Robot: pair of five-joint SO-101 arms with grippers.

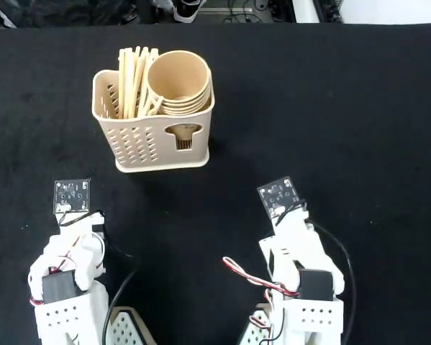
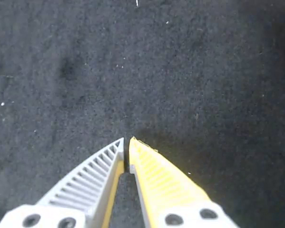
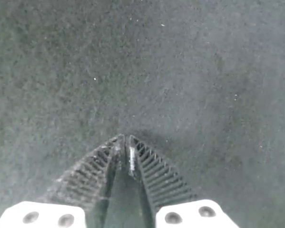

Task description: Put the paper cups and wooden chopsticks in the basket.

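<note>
A beige perforated basket (image 1: pixel 157 140) stands on the black table toward the back left. Inside it sits a stack of paper cups (image 1: pixel 179 83), mouth up, on the right side. Several wooden chopsticks (image 1: pixel 132 79) stand upright in its left side. Both arms rest at the near edge, well short of the basket. My left gripper (image 2: pixel 126 141) is shut with nothing in it, its tips just above the black cloth. My right gripper (image 3: pixel 125 138) is also shut and holds nothing, over bare cloth.
Black cloth (image 1: pixel 345 108) covers the whole table. The left arm's body (image 1: pixel 67 280) and the right arm's body (image 1: pixel 301 273) sit at the near edge, with cables (image 1: pixel 247 277) trailing between them.
</note>
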